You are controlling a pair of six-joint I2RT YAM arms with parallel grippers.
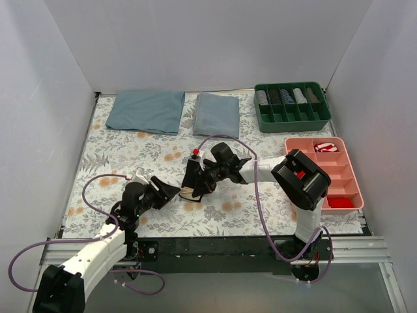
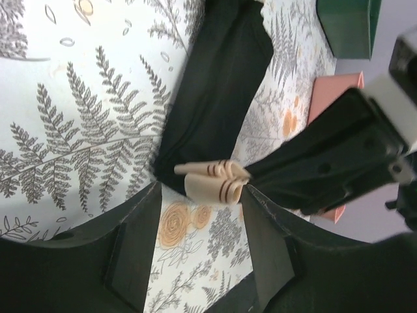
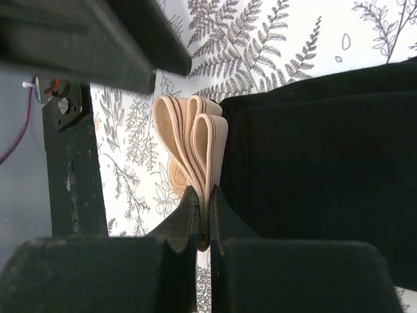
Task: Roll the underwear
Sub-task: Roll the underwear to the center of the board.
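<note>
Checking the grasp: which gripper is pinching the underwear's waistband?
The right gripper: its fingers are shut on the folded beige waistband of the underwear. The left gripper is open, its fingers apart.

Black underwear (image 2: 221, 85), soft fabric, folded into a narrow strip, lying on the fern-print tablecloth (image 2: 78, 130) near its middle, beige waistband (image 3: 195, 143) with thin dark stripes gathered in loops at one end.

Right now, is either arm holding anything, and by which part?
The right gripper pinches the underwear by its folded beige waistband. The left gripper is open beside it, holding nothing.
</note>
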